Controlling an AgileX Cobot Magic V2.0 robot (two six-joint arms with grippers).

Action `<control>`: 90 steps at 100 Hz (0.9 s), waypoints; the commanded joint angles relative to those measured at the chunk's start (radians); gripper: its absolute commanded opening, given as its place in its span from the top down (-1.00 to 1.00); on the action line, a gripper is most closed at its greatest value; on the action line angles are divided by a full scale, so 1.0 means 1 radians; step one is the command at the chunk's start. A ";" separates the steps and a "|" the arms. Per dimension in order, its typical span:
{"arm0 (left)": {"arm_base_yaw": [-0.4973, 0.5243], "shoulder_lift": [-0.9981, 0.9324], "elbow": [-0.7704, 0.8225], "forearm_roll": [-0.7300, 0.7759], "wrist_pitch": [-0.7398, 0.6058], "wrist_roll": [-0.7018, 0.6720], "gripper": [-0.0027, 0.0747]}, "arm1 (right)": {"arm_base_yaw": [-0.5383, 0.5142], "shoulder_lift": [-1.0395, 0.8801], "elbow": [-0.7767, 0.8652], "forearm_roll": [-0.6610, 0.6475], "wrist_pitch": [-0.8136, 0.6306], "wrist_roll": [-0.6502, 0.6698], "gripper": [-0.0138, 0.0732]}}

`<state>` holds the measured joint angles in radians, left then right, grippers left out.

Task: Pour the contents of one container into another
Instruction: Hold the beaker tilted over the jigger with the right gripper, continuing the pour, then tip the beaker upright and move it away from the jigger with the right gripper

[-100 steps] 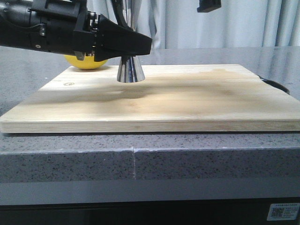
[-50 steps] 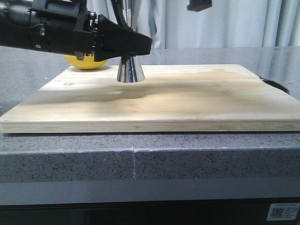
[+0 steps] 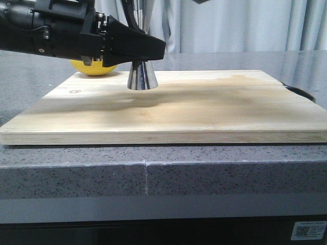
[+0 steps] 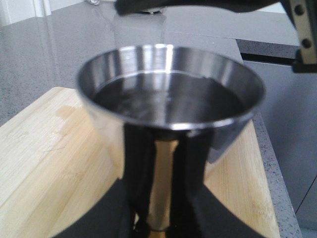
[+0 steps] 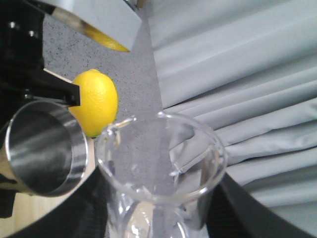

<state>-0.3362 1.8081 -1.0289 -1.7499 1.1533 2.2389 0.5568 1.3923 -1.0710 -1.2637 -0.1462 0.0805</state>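
The jigger (image 3: 141, 76) is seen held upright a little above the wooden board (image 3: 204, 107), its long axis vertical, with the left pincer (image 3: 148, 48) clamped around its narrow waist. In the left wrist view the upper cup of the jigger is shown close up, and dark liquid appears to lie in it, reaching well up the wall; how full it is cannot be told exactly. A lemon (image 3: 92, 67) is seen behind the left arm, near the jigger, at the far edge of the board.

The beaker (image 5: 161, 163) is held aloft by the right pincer (image 5: 158, 225), whose fingers are seen closed on either side of the glass. In the right wrist view the beaker's lip is turned toward the jigger's open mouth, which lies just beside and lower than the beaker. Whether liquid is left in the beaker cannot be told; the glass looks nearly clear. In the front view only a dark corner of the right arm is seen at the top edge, above and to the right of the jigger.

The pour is judged to be at or near its end. The coming move turns on the beaker being kept over the jigger's mouth or drawn away to the right, while the jigger is kept upright by the nearer left arm.
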 commanded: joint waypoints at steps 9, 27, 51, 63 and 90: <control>-0.010 -0.054 -0.027 -0.066 0.117 -0.011 0.98 | -0.003 -0.039 -0.038 0.198 0.021 -0.001 0.62; -0.010 -0.054 -0.027 -0.066 0.117 -0.011 0.98 | -0.008 -0.039 -0.038 0.425 0.027 -0.001 0.62; -0.010 -0.054 -0.027 -0.065 0.117 -0.011 0.98 | -0.018 -0.039 -0.038 0.639 0.027 -0.001 0.62; -0.010 -0.054 -0.027 -0.065 0.117 -0.011 0.98 | -0.062 -0.039 -0.038 0.744 0.021 -0.001 0.62; -0.010 -0.054 -0.027 -0.064 0.117 -0.011 0.98 | -0.177 -0.039 -0.036 0.837 0.008 0.001 0.62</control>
<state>-0.3362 1.8081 -1.0289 -1.7479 1.1533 2.2389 0.4091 1.3923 -1.0710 -0.4426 -0.0672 0.0806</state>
